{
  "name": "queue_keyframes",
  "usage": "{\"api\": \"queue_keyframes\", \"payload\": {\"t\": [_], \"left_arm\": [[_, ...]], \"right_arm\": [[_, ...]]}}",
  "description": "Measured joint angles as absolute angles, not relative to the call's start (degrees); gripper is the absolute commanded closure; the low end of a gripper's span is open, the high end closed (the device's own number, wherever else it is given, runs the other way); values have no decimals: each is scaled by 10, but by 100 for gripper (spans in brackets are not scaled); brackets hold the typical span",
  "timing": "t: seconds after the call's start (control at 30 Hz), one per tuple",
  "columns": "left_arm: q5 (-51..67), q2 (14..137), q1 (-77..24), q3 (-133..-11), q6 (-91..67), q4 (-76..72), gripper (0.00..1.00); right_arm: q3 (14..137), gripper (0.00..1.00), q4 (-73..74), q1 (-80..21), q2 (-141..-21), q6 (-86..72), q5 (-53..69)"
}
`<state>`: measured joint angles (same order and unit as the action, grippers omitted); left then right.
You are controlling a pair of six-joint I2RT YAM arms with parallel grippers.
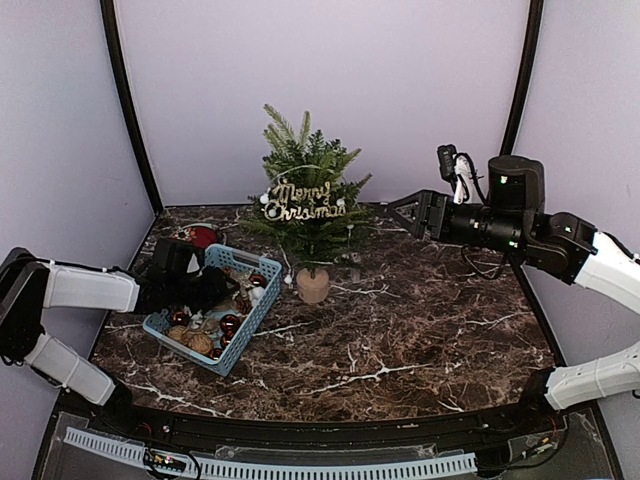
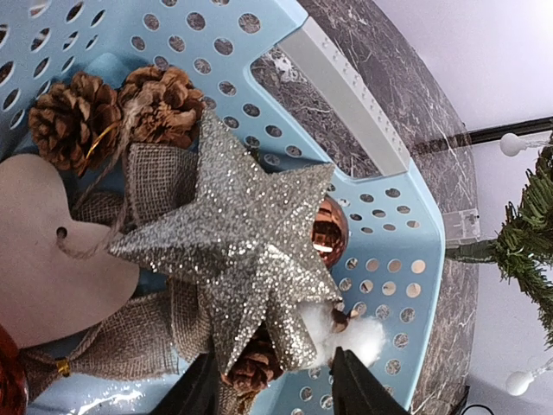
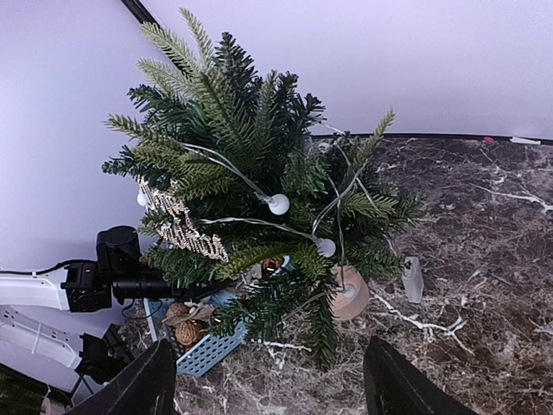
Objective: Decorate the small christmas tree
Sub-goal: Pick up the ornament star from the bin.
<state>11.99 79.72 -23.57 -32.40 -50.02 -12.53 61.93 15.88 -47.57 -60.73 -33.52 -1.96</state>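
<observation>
the table (image 1: 420, 330) is dark brown marble-look stone with white veins, fenced by pale lilac walls (image 1: 330, 60) and two black corner posts (image 1: 125, 100). a white slotted strip (image 1: 270, 468) runs along the near edge, behind both arms.

the left pincer (image 2: 276, 389) reaches down into a light blue perforated basket (image 2: 415, 285). its jaws stand partway apart, with the lower point of a silver glitter star (image 2: 233, 251) and a pine cone (image 2: 255, 367) between them. whether they press on either i cannot tell. beyond the fingertips lie a copper bauble (image 2: 331, 232), burlap ribbon (image 2: 160, 177), a pale wooden heart (image 2: 43, 259) and two more pine cones (image 2: 73, 117).

the right pincer (image 3: 276, 389) hangs above the table with its jaws spread wide and nothing between them. straight ahead of it, well apart, stands the small christmas tree (image 3: 251, 199), upright on its pale wooden base (image 3: 350, 294). white bulb lights (image 3: 278, 204) and a gold glitter "merry christmas" sign (image 1: 303, 203) hang on it. a small clear box (image 3: 413, 278) sits on the marble just beside the base.

from the left pincer, the tree stands just past the basket's far rim.
</observation>
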Motion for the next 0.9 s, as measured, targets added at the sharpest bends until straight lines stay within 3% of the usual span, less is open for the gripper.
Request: {"api": "queue_keyframes", "payload": {"t": [0.17,0.63,0.9], "left_arm": [[125,824,-229,-338,-484,-128,63],[145,850,-226,-314,-508,-183,64],[157,863,-226,-306,-523,-220,80]], "right_arm": [[619,24,159,-476,-607,-335,-25],[619,24,163,-476,-603,-335,-29],[619,23,164,-476,-601,-335,-31]]}}
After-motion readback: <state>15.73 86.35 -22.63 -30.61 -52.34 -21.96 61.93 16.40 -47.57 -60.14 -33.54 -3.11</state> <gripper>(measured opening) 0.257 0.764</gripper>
